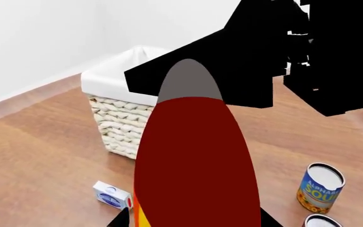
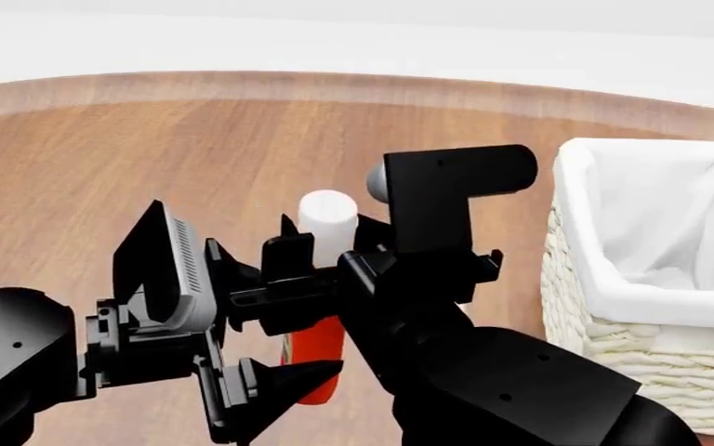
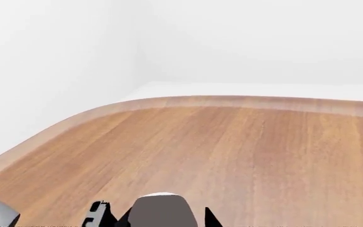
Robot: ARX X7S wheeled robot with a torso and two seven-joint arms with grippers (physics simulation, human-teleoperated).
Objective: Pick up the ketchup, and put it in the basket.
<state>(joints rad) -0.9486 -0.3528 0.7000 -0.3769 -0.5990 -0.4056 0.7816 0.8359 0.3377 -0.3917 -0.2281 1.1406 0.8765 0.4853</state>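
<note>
The ketchup [image 1: 194, 161] fills the middle of the left wrist view, red with a strip of yellow label, and hangs well above the floor. My left gripper [image 1: 195, 220] is shut on its body, a black tip against each side. From the head camera the ketchup [image 2: 316, 358] stands upright between both arms, its white cap [image 2: 328, 218] on top. My right gripper [image 3: 167, 217] is open around the cap [image 3: 159, 210], with a sliver of floor showing beside one tip. The basket [image 2: 617, 353] stands to the right of the arms, its white liner folded over the rim [image 1: 115, 78].
On the wooden floor below lie a small white box [image 1: 111, 194], a blue and yellow soup can [image 1: 320, 188] and a second can [image 1: 320, 221] at the frame's edge. White walls border the floor. The black right arm [image 1: 263, 52] crosses behind the bottle.
</note>
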